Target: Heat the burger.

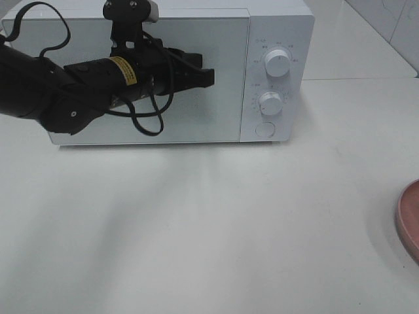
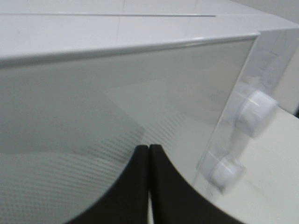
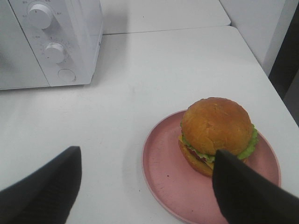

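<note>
The left gripper (image 1: pixel 208 77), fingers pressed together and empty, hovers at, perhaps touching, the closed door of the white microwave (image 1: pixel 278 26). Far right, the right gripper (image 3: pixel 145 186) gapes over the burger (image 3: pixel 217 135) on its pink plate (image 3: pixel 163 182).

Burger (image 3: pixel 216 126) bun glossy; microwave door (image 1: pixel 222 72) smooth, reflective.

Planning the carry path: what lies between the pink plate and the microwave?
Only bare white tabletop lies between the pink plate and the microwave; the right wrist view shows it.
</note>
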You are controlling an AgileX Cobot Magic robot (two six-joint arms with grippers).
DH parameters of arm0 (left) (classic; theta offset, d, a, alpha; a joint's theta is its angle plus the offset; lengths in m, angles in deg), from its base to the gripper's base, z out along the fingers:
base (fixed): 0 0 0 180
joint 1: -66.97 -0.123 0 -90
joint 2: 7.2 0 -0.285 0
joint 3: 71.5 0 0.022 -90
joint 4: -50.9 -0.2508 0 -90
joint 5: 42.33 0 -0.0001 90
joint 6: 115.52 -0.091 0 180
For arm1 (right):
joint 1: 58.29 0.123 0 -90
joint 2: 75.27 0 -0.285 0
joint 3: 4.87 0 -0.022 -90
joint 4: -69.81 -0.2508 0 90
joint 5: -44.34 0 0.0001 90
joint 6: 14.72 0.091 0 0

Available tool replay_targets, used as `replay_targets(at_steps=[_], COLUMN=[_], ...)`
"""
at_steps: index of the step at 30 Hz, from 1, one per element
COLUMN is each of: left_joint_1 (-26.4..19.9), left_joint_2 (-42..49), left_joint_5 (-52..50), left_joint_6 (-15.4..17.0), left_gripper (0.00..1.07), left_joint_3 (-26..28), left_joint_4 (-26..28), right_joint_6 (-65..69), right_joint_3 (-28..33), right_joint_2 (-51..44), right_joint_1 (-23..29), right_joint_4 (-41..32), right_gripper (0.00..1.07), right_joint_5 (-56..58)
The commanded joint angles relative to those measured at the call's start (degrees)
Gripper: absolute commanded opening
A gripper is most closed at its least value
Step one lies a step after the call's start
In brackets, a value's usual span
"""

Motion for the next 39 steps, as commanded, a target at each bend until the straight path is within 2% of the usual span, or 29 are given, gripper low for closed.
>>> replay_targets(at_steps=[1, 3, 7, 9, 12, 14, 15, 16, 17, 19, 20, 22, 23, 24, 25, 26, 27, 28, 29, 30, 31, 32, 33, 36, 38, 39], left_joint_1=[-1.5, -1.5, -1.5, -1.5, -1.5, -1.5, -1.5, -1.5, -1.5, -1.5, -1.5, -1.5, -1.5, -1.5, -1.5, -1.5, -1.5, -1.5, -1.5, -1.2, -1.2, -1.0, -0.1, 1.0, 3.1, 3.1], left_joint_2=[-0.9, -1.6, -1.2, 0.2, 1.0, 4.5, 4.5, 5.6, 5.6, 9.6, 9.6, 12.7, 12.7, 13.8, 15.7, 15.7, 16.8, 18.6, 18.6, 20.2, 20.2, 20.8, 21.7, 22.2, 22.5, 22.5], left_joint_5=[-0.6, 1.4, 2.4, 4.8, 6.2, 11.5, 11.5, 13.0, 13.0, 18.0, 18.0, 22.3, 22.3, 23.9, 26.1, 26.1, 26.9, 29.1, 29.1, 32.8, 32.8, 35.6, 41.2, 45.7, 51.9, 51.9], left_joint_6=[0.2, 0.2, 0.4, 1.8, 3.3, 10.3, 10.3, 12.3, 12.3, 18.9, 18.9, 22.9, 22.9, 23.9, 25.4, 25.4, 26.2, 27.6, 27.6, 27.9, 27.9, 27.9, 27.5, 26.7, 23.7, 23.7], left_gripper=[0.00, 0.00, 0.00, 0.00, 0.00, 0.00, 0.00, 0.00, 0.00, 0.00, 0.00, 0.07, 0.07, 0.22, 0.46, 0.46, 0.58, 0.85, 0.85, 0.94, 0.94, 1.01, 1.00, 1.00, 1.00, 1.00], left_joint_3=[3.2, 5.1, 5.2, 4.4, 4.0, 2.2, 2.2, 1.7, 1.7, -0.8, -0.8, -2.9, -2.9, -3.7, -5.2, -5.2, -5.9, -7.3, -7.3, -8.1, -8.1, -8.2, -8.2, -8.2, -8.2, -8.2], left_joint_4=[6.3, 6.9, 6.0, 1.7, -0.1, -6.0, -6.0, -7.6, -7.6, -12.1, -12.1, -15.1, -15.1, -16.0, -18.0, -18.0, -18.9, -20.2, -20.2, -20.3, -20.3, -20.3, -20.3, -20.3, -19.5, -19.5], right_joint_6=[-0.9, -0.9, -0.9, -0.9, -0.9, -0.9, -0.9, -0.9, -0.9, -0.9, -0.9, -0.9, -0.9, -0.9, -0.9, -0.9, -0.9, -0.9, -0.9, -0.9, -0.9, -0.9, -0.9, -0.9, -0.9, -0.9], right_joint_3=[0.1, 0.1, 0.1, 0.1, 0.1, 0.1, 0.1, 0.1, 0.1, 0.1, 0.1, 0.1, 0.1, 0.1, 0.1, 0.1, 0.1, 0.1, 0.1, 0.1, 0.1, 0.1, 0.1, 0.1, 0.1, 0.1], right_joint_2=[-1.4, -1.4, -1.4, -1.4, -1.4, -1.4, -1.4, -1.4, -1.4, -1.4, -1.4, -1.4, -1.4, -1.4, -1.4, -1.4, -1.4, -1.4, -1.4, -1.4, -1.4, -1.4, -1.4, -1.4, -1.4, -1.4], right_joint_1=[-0.3, -0.3, -0.3, -0.3, -0.3, -0.3, -0.3, -0.3, -0.3, -0.3, -0.3, -0.3, -0.3, -0.3, -0.3, -0.3, -0.3, -0.3, -0.3, -0.3, -0.3, -0.3, -0.3, -0.3, -0.3, -0.3], right_joint_4=[-0.2, -0.2, -0.2, -0.2, -0.2, -0.2, -0.2, -0.2, -0.2, -0.2, -0.2, -0.2, -0.2, -0.2, -0.2, -0.2, -0.2, -0.2, -0.2, -0.2, -0.2, -0.1, -0.1, -0.1, -0.1, -0.1], right_gripper=[0.73, 0.73, 0.73, 0.73, 0.73, 0.73, 0.73, 0.73, 0.73, 0.73, 0.73, 0.73, 0.73, 0.73, 0.73, 0.73, 0.73, 0.73, 0.73, 0.73, 0.73, 0.73, 0.73, 0.73, 0.73, 0.73], right_joint_5=[-0.6, -0.6, -0.6, -0.6, -0.6, -0.6, -0.6, -0.6, -0.6, -0.6, -0.6, -0.6, -0.6, -0.6, -0.6, -0.6, -0.6, -0.6, -0.6, -0.6, -0.6, -0.6, -0.6, -0.6, -0.6, -0.6])
